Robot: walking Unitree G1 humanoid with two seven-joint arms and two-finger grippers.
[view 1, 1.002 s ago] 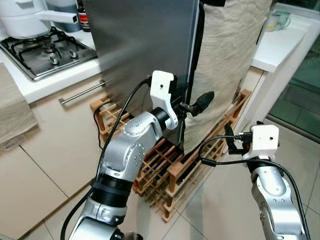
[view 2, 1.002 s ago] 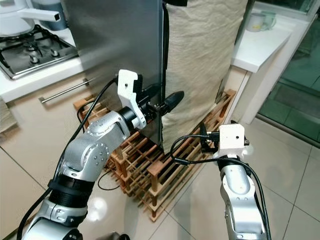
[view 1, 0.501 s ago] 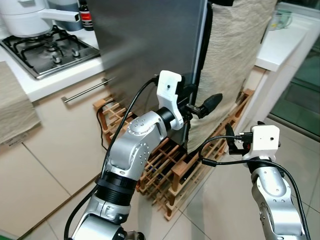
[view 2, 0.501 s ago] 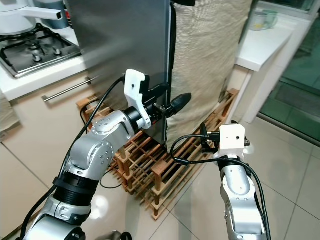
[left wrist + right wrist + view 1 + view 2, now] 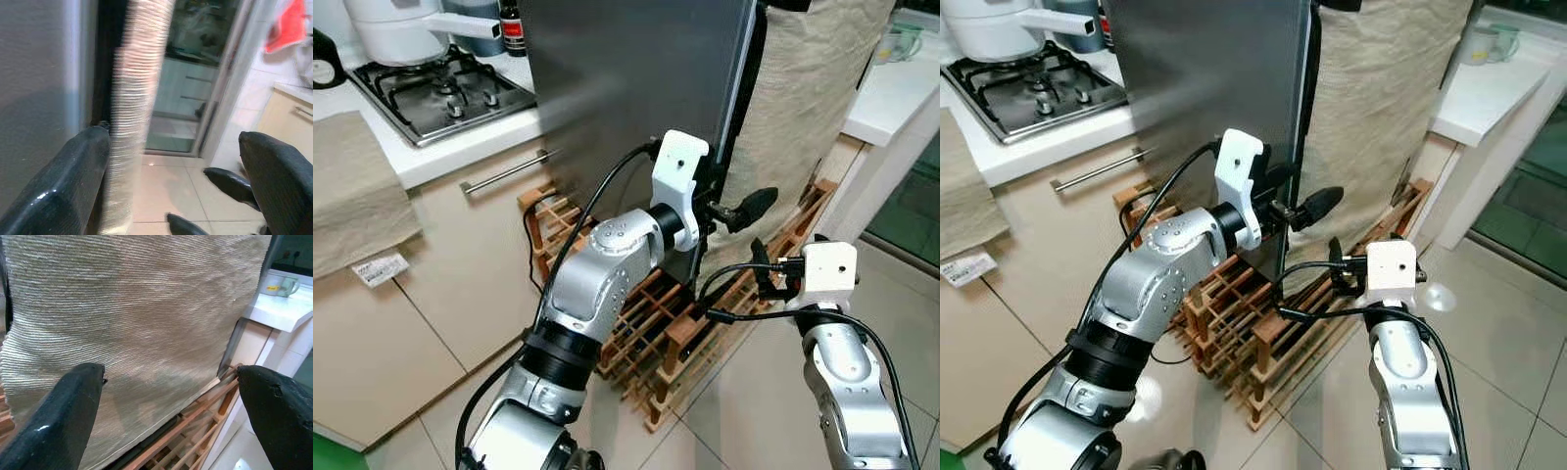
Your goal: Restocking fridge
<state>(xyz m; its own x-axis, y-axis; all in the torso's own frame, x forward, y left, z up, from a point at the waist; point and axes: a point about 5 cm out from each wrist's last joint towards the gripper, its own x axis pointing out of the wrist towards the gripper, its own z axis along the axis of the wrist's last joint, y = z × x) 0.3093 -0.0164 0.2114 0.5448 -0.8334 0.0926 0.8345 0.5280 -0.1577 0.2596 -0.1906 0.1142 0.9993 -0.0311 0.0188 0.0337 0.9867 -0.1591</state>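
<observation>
The left gripper (image 5: 736,209) is spread wide at the edge of the gray fridge (image 5: 636,88) (holding nothing). The right gripper (image 5: 171,406) is wide too, and its wrist view faces the cloth (image 5: 137,323) above a wooden rack (image 5: 695,333).

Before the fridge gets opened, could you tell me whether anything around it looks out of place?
A beige cloth hangs over the fridge side, covering most of it beside the door edge. A wooden rack sits on the floor right against the fridge base, beneath both tools: left tool open at the door edge, right tool lower.
</observation>
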